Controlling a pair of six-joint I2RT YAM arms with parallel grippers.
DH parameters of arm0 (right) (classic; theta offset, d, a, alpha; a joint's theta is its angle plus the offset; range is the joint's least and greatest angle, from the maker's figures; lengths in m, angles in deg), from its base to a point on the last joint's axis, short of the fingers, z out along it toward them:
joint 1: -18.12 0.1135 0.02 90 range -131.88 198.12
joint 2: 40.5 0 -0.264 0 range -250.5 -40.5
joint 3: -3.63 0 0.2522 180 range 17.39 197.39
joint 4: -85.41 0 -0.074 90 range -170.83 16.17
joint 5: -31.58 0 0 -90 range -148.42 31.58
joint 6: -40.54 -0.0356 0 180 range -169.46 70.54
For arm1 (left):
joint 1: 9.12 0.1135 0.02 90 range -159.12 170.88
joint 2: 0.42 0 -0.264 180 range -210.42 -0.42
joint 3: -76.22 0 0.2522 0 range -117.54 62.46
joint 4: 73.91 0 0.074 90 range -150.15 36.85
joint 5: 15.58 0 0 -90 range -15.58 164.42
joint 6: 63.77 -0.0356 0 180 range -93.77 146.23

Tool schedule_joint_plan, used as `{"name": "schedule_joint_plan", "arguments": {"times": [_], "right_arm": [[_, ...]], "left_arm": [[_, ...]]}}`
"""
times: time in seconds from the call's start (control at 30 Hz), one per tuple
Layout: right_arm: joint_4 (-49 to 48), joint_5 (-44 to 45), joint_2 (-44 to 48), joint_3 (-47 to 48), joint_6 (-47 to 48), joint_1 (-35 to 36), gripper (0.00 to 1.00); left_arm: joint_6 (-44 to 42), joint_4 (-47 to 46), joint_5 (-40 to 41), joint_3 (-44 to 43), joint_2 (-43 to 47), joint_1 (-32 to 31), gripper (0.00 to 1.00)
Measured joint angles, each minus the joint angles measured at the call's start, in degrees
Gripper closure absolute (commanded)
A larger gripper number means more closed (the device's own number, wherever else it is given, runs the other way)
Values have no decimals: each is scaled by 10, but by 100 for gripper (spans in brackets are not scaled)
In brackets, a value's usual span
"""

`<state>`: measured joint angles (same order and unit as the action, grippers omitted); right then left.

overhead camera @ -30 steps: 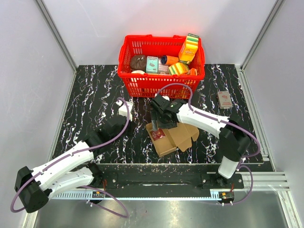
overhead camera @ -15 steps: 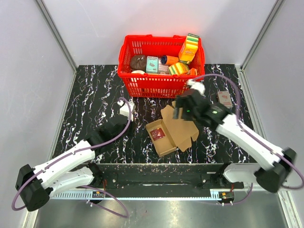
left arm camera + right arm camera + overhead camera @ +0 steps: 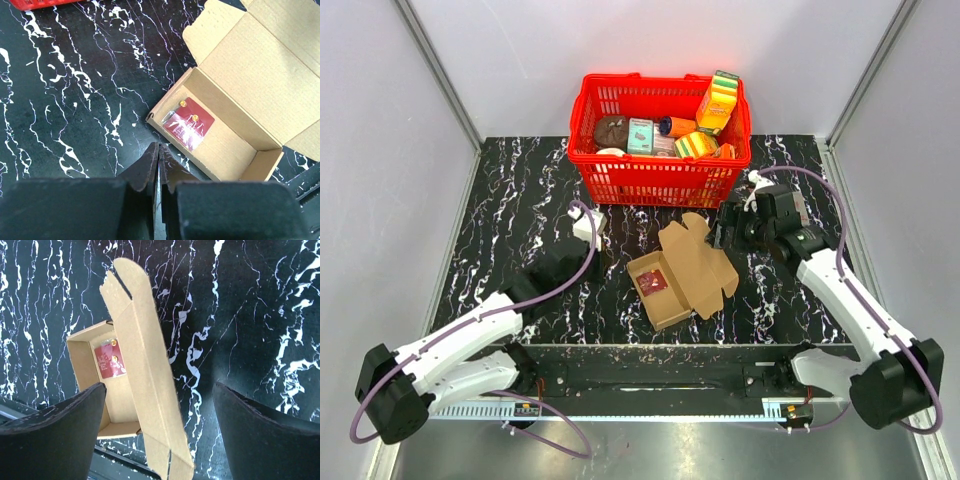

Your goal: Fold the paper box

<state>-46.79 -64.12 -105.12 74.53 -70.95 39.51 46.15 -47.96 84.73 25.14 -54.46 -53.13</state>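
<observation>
The paper box (image 3: 692,268) lies open in the middle of the table, tray to the left and lid flap spread to the right. A small red packet (image 3: 652,281) lies flat inside the tray (image 3: 227,145). My right gripper (image 3: 730,235) hovers open just right of the lid, touching nothing. In the right wrist view the lid (image 3: 145,390) shows between the wide-apart fingers of the right gripper (image 3: 159,390), well below them. My left gripper (image 3: 158,146) is shut on nothing, its tips close to the tray's far-left corner. From above, the left gripper (image 3: 595,258) sits left of the box.
A red plastic basket (image 3: 660,180) holding several colourful items stands right behind the box. White walls enclose the table on the left, right and far sides. A metal rail (image 3: 670,378) runs along the near edge between the arm bases.
My right gripper has drawn back from over the tray to the right of the box, its jaws spreading wider. The lid flap now shows fully. The left arm has barely moved.
</observation>
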Motion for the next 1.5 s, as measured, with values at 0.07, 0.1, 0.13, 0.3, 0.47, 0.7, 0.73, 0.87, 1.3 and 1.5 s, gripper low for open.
{"name": "schedule_joint_plan", "arguments": {"times": [0.07, 0.1, 0.13, 0.3, 0.47, 0.7, 0.73, 0.87, 1.3, 1.5], "right_arm": [[-22, -35, -15, -12, 13, -21, 11], [-33, -51, -23, -17, 19, -30, 12], [-43, -64, -31, -20, 25, -38, 13], [-77, -125, -62, -22, 52, -61, 21], [-102, -181, -101, -21, 70, -71, 28], [-104, -231, -148, -17, 90, -73, 45], [-104, -239, -152, -14, 92, -73, 48], [-103, -265, -163, 4, 106, -73, 68], [-57, -345, -217, 83, 160, -73, 89], [-12, -369, -255, 132, 202, -73, 98]], "left_arm": [[0, -1, -7, 0, 3, 3, 93], [-1, -1, -10, 0, 5, 4, 93], [-1, -1, -13, 0, 8, 5, 93], [-2, -3, -30, 0, 21, 14, 93], [-3, -3, -44, 0, 21, 19, 93], [-8, -3, -56, 0, 21, 23, 93], [-9, -3, -57, 0, 21, 24, 92], [-11, -2, -59, 0, 22, 27, 92], [-11, 7, -71, 0, 50, 28, 92], [-11, 24, -73, 0, 68, 29, 92]]}}
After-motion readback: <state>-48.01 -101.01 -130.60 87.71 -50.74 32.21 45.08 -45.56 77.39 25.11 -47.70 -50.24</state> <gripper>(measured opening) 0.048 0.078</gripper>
